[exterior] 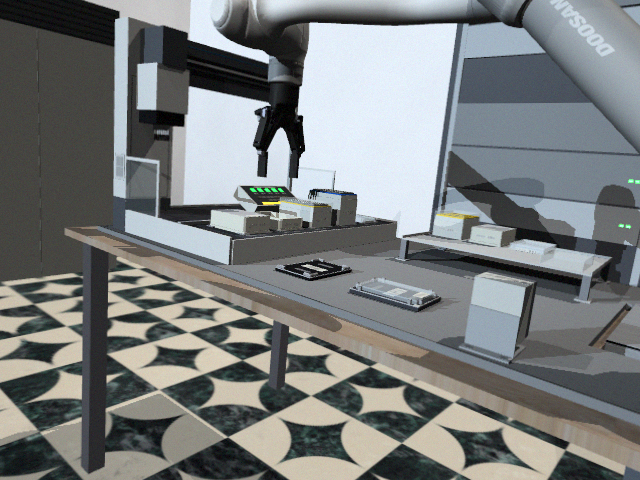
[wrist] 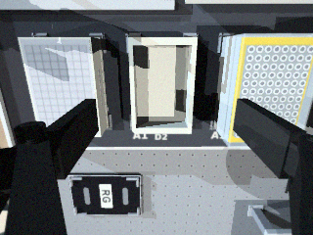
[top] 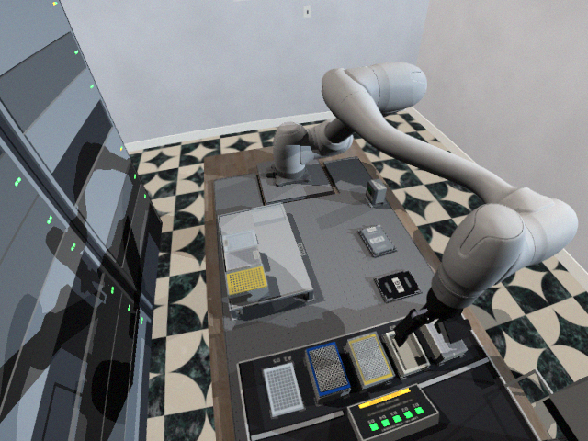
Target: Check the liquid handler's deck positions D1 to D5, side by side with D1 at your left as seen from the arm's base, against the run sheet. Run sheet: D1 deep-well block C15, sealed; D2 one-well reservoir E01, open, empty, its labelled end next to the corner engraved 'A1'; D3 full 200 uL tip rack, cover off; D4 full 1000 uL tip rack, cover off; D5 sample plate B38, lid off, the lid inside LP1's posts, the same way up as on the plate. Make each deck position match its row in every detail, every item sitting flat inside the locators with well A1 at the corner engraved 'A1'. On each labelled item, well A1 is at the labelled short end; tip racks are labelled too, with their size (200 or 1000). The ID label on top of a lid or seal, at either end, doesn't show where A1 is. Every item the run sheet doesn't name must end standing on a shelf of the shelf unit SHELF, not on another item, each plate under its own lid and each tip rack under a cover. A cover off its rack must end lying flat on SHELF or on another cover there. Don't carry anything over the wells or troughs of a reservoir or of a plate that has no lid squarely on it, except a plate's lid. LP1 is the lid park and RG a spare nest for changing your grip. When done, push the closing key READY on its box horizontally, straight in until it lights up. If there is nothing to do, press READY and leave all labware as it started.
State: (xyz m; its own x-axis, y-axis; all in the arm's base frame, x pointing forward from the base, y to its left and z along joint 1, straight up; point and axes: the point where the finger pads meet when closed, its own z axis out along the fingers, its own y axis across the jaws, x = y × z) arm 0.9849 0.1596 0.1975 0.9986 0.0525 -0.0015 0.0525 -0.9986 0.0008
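My gripper (wrist: 165, 115) is open and empty. It hangs above the front edge of deck position D2 and also shows in the side view (exterior: 279, 165). Under it the cream one-well reservoir (wrist: 161, 88) sits open and empty, with 'A1 D2' engraved at its near end. The deep-well block (wrist: 61, 80) on D1 is to its left in the wrist view. The yellow-framed tip rack (wrist: 271, 83) on D3 is to its right, cover off. In the overhead view the blue-framed tip rack (top: 327, 368) sits on D4 and a white plate (top: 283, 390) on D5.
The RG nest (wrist: 105, 195) lies empty just before the deck. LP1 (top: 377, 239) holds a clear lid. The shelf unit (top: 263, 251) carries a yellow rack (top: 245, 279) and other labware. The READY box (exterior: 498, 315) stands near the arm's base. A status panel (top: 393, 412) sits beyond the deck.
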